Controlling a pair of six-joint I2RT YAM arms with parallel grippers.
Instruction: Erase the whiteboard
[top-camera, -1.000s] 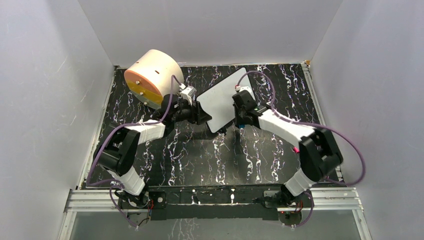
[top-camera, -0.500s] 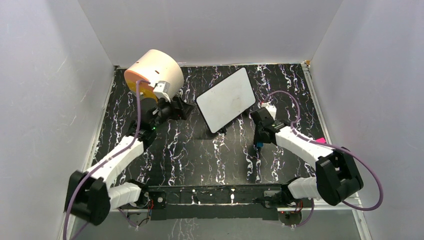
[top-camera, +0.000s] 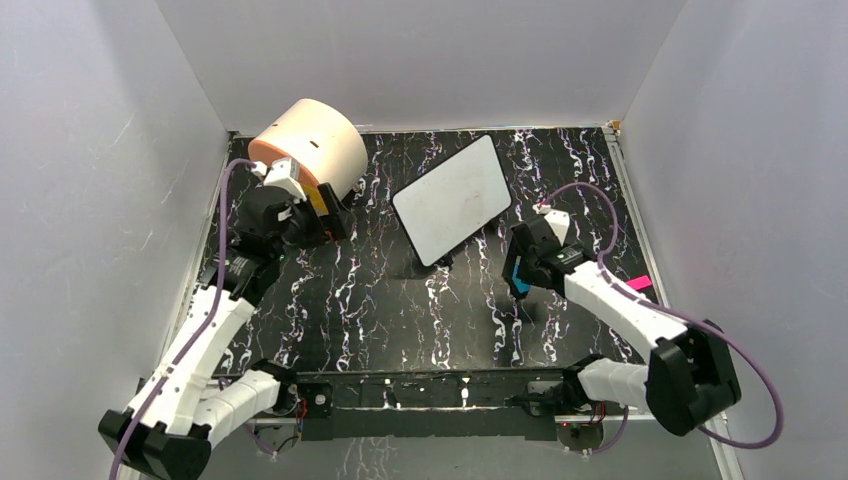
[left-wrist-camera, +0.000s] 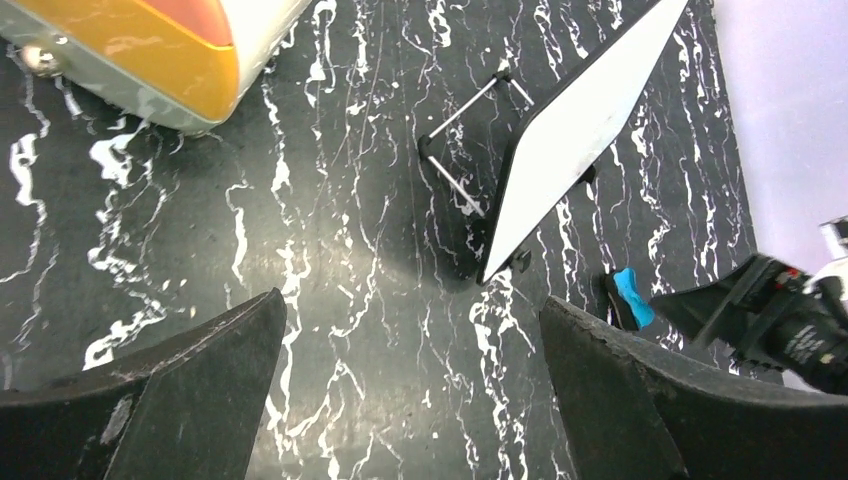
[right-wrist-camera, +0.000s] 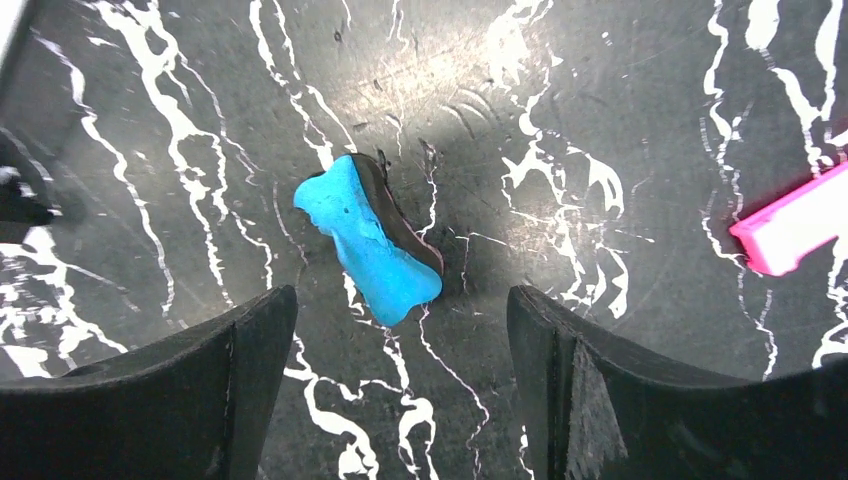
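The whiteboard (top-camera: 452, 198) stands tilted on its wire stand at the middle back of the black marbled table; its face looks blank, and it shows at a slant in the left wrist view (left-wrist-camera: 585, 125). A blue eraser (right-wrist-camera: 372, 240) with a black underside lies loose on the table, to the right of and nearer than the board. My right gripper (right-wrist-camera: 400, 305) hangs open just above it, touching nothing. My left gripper (left-wrist-camera: 412, 310) is wide open and empty, well left of the board, beside the cream cylinder.
A large cream cylinder (top-camera: 305, 150) with an orange face lies at the back left, right next to the left wrist. A small pink object (right-wrist-camera: 790, 225) lies on the table right of the eraser. White walls close in three sides.
Both arms pulled back from the whiteboard. The right gripper moved down to the right, opened and let the eraser drop onto the table. The left gripper swung left and opened wider.
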